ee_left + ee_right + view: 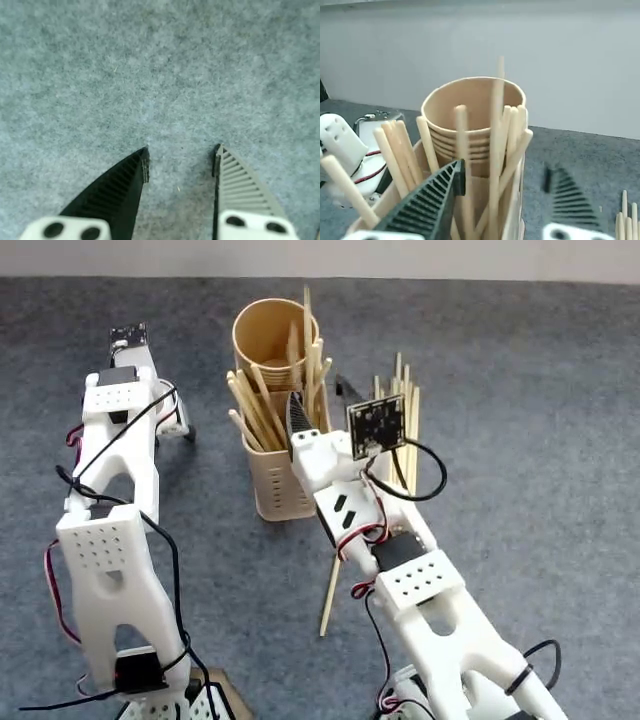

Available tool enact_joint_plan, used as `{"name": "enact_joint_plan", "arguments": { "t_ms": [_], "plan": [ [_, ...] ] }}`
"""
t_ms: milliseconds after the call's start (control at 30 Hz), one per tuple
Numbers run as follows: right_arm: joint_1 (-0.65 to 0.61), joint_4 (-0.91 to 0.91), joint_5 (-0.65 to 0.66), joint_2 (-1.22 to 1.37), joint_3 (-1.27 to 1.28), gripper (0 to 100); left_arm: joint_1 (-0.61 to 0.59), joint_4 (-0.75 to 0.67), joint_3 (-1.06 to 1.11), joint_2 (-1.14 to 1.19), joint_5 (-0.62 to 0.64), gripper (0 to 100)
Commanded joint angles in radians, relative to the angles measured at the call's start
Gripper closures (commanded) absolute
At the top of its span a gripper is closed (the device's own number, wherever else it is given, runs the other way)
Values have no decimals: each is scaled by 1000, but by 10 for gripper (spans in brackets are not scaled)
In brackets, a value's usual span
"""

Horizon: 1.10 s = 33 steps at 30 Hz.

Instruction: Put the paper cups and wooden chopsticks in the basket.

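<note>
A cream basket [272, 483] stands mid-table with stacked paper cups [272, 332] inside and several wooden chopsticks [252, 410] leaning around them. My right gripper [320, 405] hangs open right at the basket's rim. In the right wrist view its fingers [436, 199] spread on either side of the upright chopsticks [495, 150] in front of the cups [475, 120], gripping nothing. More chopsticks [402, 405] lie on the carpet to the right of the basket, partly hidden by the arm. One chopstick [332, 585] lies nearer the front. My left gripper [180, 155] is open over bare carpet.
The left arm [118, 430] stretches along the left side of the table, well apart from the basket. Grey carpet [540, 390] covers the table, with free room at the far right and far left. Black cables [425, 475] loop off the right arm.
</note>
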Motion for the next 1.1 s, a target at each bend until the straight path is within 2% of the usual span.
{"name": "enact_joint_plan", "arguments": {
  "t_ms": [0,167,233,333,467,533,600,700,767,967,1067],
  "plan": [
    [10,120,-6,-15,-130,698,22,-29,-10,5,-12,783],
    [51,456,-11,-99,-372,713,22,-29,-10,5,-12,783],
    [82,639,-11,-151,-493,802,22,-31,-10,5,-12,783],
    [177,855,-6,-202,-662,998,24,-31,-10,5,-12,783],
    [389,1104,-3,-189,-676,907,24,-28,-10,5,-12,783],
    [452,1139,-2,-127,-621,909,24,-29,-10,5,-12,783],
    [490,1136,54,-33,-564,908,24,-29,-10,5,-12,783],
    [492,1082,133,143,-509,908,24,-28,-10,5,-12,783],
    [492,1036,137,246,-518,908,24,-26,-10,5,-12,783],
    [469,1082,144,461,-628,903,24,-25,-10,5,-12,783],
    [463,1032,144,561,-621,903,24,-25,-10,5,-12,783]
  ]
}}
